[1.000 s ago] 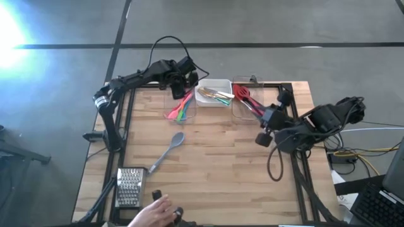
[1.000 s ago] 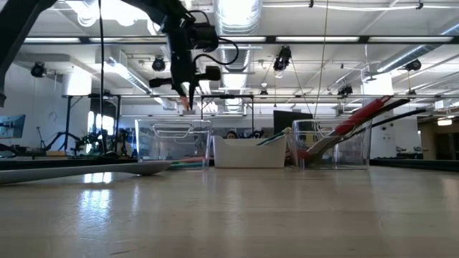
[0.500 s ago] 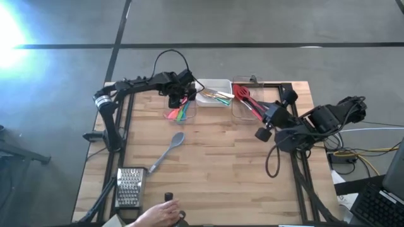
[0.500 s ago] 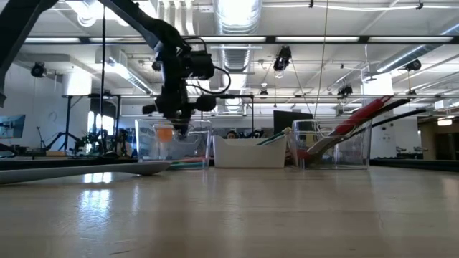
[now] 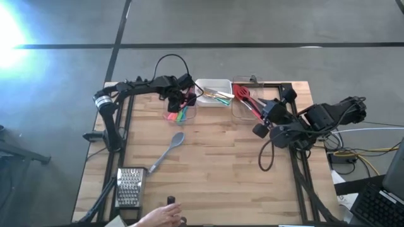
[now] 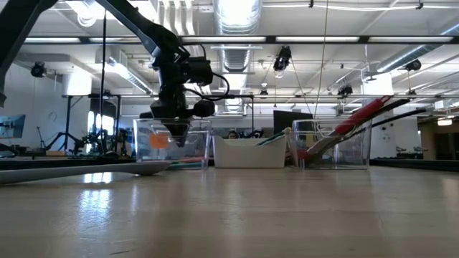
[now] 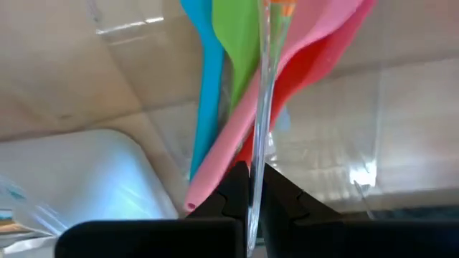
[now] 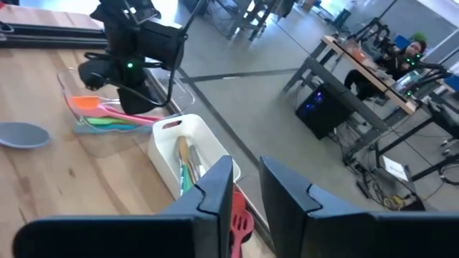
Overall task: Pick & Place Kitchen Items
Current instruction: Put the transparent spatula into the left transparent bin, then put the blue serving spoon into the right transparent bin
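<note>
Wooden tabletop fills the middle of the high view, and along its upper edge you have 3 bins: a clear bin (image 5: 181,108) at upper centre-left, a white bin (image 5: 215,84) in the middle and a second clear bin (image 5: 238,110) to its right. Most of the job looks done: the pink, green, blue and red utensils (image 5: 180,113) lie in the left clear bin, small cutlery (image 5: 214,95) in the white one, and red and black utensils (image 5: 250,101) lean out of the right one. Your left gripper (image 5: 184,96) hangs over the left clear bin with its jaws closed; in its wrist view something clear runs between the fingertips, and I cannot tell what it is or whether they grip it or carry anything. Your right gripper (image 5: 261,126) waits at centre-right, just below the right bin, jaws narrowly parted and holding nothing. Left to do, as I judge it: the grey spoon (image 5: 167,152) lying loose on the wood at lower centre-left, and anything the left gripper may be carrying. Below the spoon, at lower left, sits the metal grater (image 5: 129,187), which is not a utensil to sort. Watch the person's hand (image 5: 159,217) at the bottom edge, near the grater, beside a small dark object (image 5: 170,202); it lies close to any reach for the spoon.
</note>
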Robot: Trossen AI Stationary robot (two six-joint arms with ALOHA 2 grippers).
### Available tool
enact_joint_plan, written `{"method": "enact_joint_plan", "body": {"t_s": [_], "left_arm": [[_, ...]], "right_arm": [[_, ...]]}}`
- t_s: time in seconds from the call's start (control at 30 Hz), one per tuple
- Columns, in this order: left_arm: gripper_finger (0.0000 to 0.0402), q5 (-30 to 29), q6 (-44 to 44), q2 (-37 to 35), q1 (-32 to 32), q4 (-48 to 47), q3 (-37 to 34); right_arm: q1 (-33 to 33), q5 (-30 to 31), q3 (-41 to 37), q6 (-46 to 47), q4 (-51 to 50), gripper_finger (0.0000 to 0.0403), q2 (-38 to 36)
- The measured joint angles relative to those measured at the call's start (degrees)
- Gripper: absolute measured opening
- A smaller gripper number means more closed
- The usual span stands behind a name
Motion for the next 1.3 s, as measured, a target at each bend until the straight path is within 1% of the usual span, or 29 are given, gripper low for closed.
{"method": "enact_joint_plan", "body": {"t_s": [0.13,0.27,0.33,0.63,0.77,0.9,1.03,1.13,1.2,1.3], "left_arm": [[0.0017,1.88,-0.95,0.0,-0.1,-0.1,-0.37],[0.0017,2.35,-1.17,0.0,-0.12,-0.12,-1.27],[0.0017,2.39,-1.21,0.0,-0.17,1.32,-1.88],[0.0086,3.18,-3.03,0.0,-0.15,6.82,-4.42],[0.01,2.96,-4.19,-0.02,-0.16,8.29,-4.63],[0.0099,0.9,-5.83,-0.82,-0.24,8.4,-2.47],[0.0092,0.68,-11.44,-3.3,-0.24,8.38,1.46],[0.0084,1.92,-19.41,-6.29,-0.22,8.21,4.93],[0.0079,4.82,-26.56,-9.02,-0.09,7.91,6.85],[0.0071,13.69,-37.31,-14.2,-0.17,4.75,8.48]], "right_arm": [[-0.53,-0.1,-0.15,-0.01,0.25,0.0063,0.02],[-0.58,-0.1,-0.16,-0.06,0.34,0.0067,0.02],[-0.57,-0.1,-0.18,-0.06,0.38,0.0069,0.02],[-0.55,-0.17,-0.3,-0.06,0.56,0.0073,0.02],[-0.53,-0.19,-0.31,-0.23,0.56,0.0067,0.07],[-0.53,-0.21,-0.31,-0.28,0.54,0.0066,0.07],[-0.53,-0.37,-0.31,-0.36,0.54,0.0072,0.07],[-0.53,-0.61,-0.31,-0.54,0.54,0.0077,0.07],[-0.53,-0.61,-0.31,-0.58,0.54,0.0079,0.07],[-0.53,-0.61,-0.4,-0.67,0.54,0.0082,0.07]]}}
